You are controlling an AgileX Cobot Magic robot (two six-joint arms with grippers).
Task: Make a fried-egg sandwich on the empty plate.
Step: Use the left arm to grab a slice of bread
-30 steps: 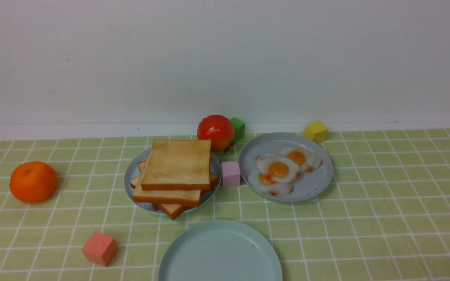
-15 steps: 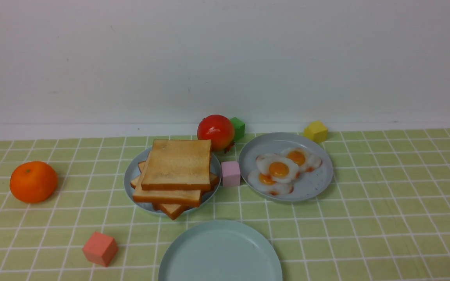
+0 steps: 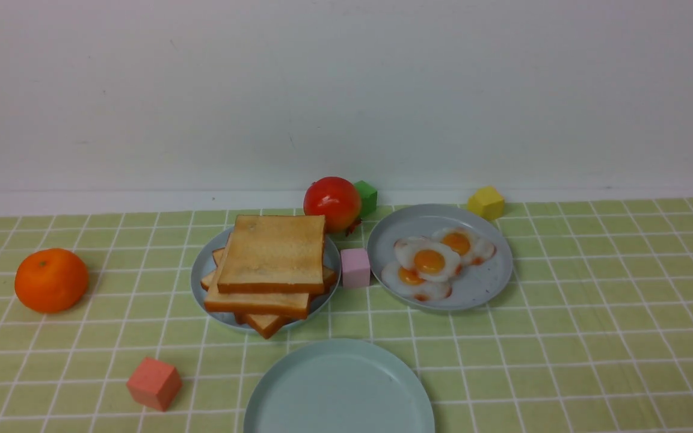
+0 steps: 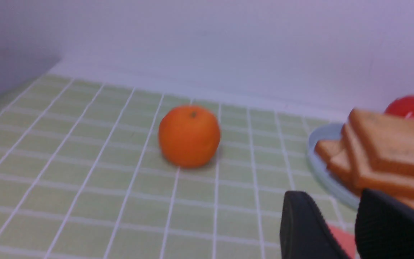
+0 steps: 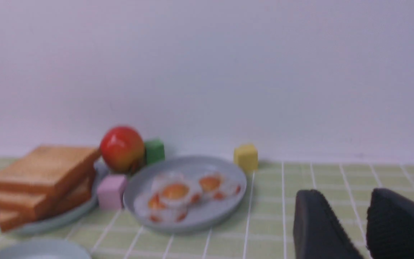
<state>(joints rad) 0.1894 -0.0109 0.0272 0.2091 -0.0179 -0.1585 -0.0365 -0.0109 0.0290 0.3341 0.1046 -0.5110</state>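
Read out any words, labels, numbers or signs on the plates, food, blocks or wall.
There are none. The empty plate, toast stack, eggs, pink block and wall are all unmarked; the wrist views are blurred but show no lettering either.

A staged tabletop test set, not a lived-in kitchen: a green checked cloth (image 3: 593, 337) ends at its far edge against a bare white wall (image 3: 346, 90), and on it sit toy toast (image 3: 274, 252), toy fried eggs (image 3: 429, 261), an orange (image 3: 52, 280) and plain coloured blocks such as a pink cube (image 3: 355, 267)
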